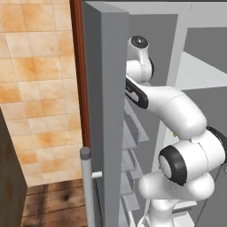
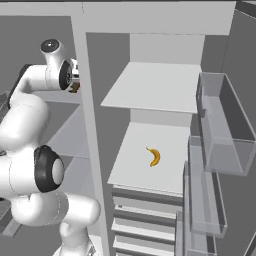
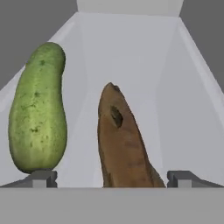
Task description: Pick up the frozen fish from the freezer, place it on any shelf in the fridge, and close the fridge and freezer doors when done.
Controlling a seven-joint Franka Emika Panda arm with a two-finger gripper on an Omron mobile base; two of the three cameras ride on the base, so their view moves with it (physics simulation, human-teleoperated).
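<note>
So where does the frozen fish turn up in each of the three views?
Left base view: I can't make it out; the arm and the open freezer door cover that spot.
Right base view: a small brown sliver beside the robot's hand, on a freezer shelf.
Hand view: frozen fish at bottom centre, between the open gripper tips, cucumber to its left.
Shared landmark: the freezer shelf.

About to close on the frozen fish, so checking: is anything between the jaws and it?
Nothing visible. In the hand view the frozen fish lies between the open gripper's jaws; the cucumber sits beside it, near one fingertip.
</note>
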